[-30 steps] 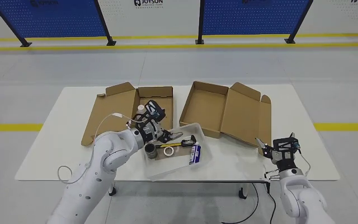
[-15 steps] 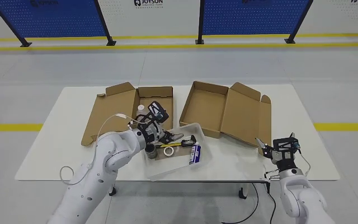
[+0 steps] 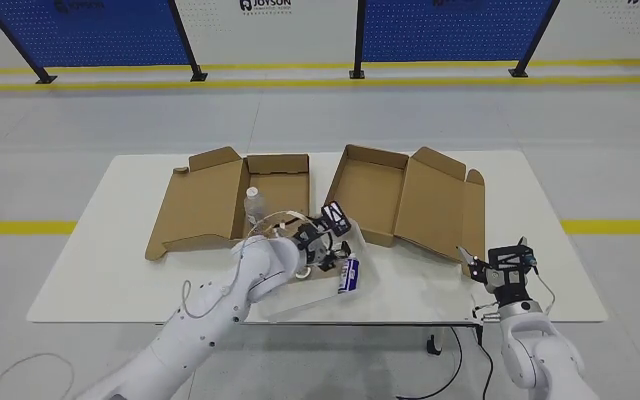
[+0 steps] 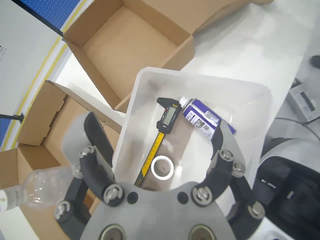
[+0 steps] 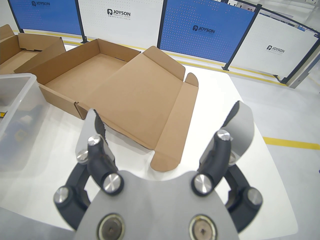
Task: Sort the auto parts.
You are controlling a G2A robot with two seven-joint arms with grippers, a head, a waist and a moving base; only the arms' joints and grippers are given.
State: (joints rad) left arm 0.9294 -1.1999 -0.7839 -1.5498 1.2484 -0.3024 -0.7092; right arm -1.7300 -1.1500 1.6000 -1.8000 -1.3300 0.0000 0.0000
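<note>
On the left, the bottle (image 3: pixel 253 204) lies in the left box (image 3: pixel 200 205). The left tool (image 4: pixel 155 123) has swung over from the left end of the clear bin (image 4: pixel 200 77) and now hangs above its middle, wide and holding nothing. Under it lie the caliper (image 4: pixel 167 118), the ring (image 4: pixel 162 168) and the spray can (image 4: pixel 203 118), so I think a new pick is near. The right tool (image 5: pixel 166 112) has stayed wide at the right end of the counter (image 3: pixel 120 230).

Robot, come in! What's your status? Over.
Left gripper open over bin. Right gripper open near right box. Caliper, can, ring in bin. Nothing in the way.
</note>
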